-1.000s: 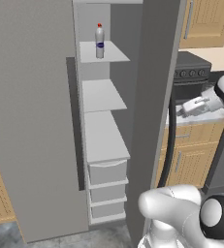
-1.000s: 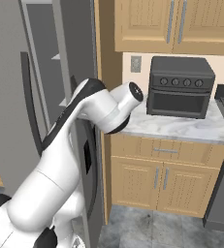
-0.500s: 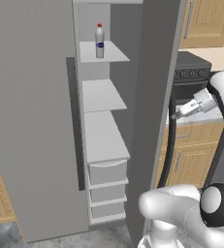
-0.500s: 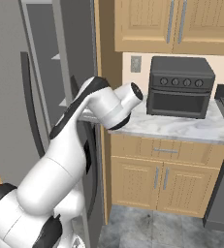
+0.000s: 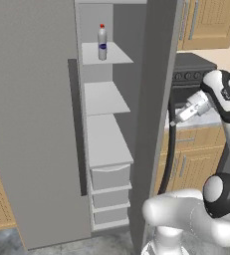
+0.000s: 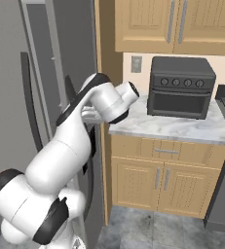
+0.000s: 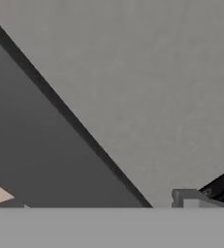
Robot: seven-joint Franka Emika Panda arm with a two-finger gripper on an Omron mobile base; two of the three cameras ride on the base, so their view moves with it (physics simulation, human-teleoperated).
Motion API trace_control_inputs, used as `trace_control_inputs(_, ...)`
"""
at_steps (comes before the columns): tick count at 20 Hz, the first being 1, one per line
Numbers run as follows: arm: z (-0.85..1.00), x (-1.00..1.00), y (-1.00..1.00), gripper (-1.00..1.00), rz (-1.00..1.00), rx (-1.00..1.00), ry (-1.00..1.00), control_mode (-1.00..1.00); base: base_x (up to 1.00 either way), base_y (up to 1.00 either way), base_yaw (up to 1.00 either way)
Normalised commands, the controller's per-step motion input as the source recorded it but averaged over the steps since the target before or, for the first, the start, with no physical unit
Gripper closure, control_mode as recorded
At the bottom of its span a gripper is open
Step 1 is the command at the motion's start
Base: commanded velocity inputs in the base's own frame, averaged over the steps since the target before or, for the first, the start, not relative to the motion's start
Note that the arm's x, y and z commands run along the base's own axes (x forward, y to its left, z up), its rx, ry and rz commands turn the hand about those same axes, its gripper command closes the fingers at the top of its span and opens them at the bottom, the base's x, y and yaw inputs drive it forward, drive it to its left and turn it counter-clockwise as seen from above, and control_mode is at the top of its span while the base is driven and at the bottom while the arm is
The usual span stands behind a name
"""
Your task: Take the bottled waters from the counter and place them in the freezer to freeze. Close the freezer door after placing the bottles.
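Left base view: freezer [image 5: 106,144] open, door [image 5: 32,119] swung right, dark bar handle [image 5: 76,124] on edge. One bottle [image 5: 102,43], red cap, blue label, upright on top shelf; label print too small to read. Gripper [image 5: 178,118] right of fridge, near counter [image 5: 206,118] edge; jaws spread, nothing between. Right base view: toaster oven [image 6: 181,86] on marble counter [image 6: 172,127], four knobs, no legible marking. Hand view: plain grey panel, dark diagonal seam.
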Motion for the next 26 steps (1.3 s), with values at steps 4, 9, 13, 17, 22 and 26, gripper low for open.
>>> trace_control_inputs(4,-0.11,0.11,0.38,-1.0,0.17,0.0,0.0,-1.0,0.0,0.0,0.0)
trace_control_inputs(9,0.0,0.04,0.5,-1.0,0.02,0.0,0.0,-1.0,0.0,0.0,0.0)
trace_control_inputs(13,0.0,0.0,0.53,-1.0,-0.08,-0.02,0.0,-1.0,0.0,0.0,0.0)
trace_control_inputs(17,0.0,0.01,0.47,-1.0,-0.14,-0.01,0.0,-1.0,0.0,0.0,0.0)
trace_control_inputs(22,0.0,0.18,0.41,-1.0,-0.18,-0.02,0.0,-1.0,0.0,0.0,0.0)
trace_control_inputs(26,0.0,0.25,0.39,-1.0,-0.22,-0.01,0.0,-1.0,0.0,0.0,0.0)
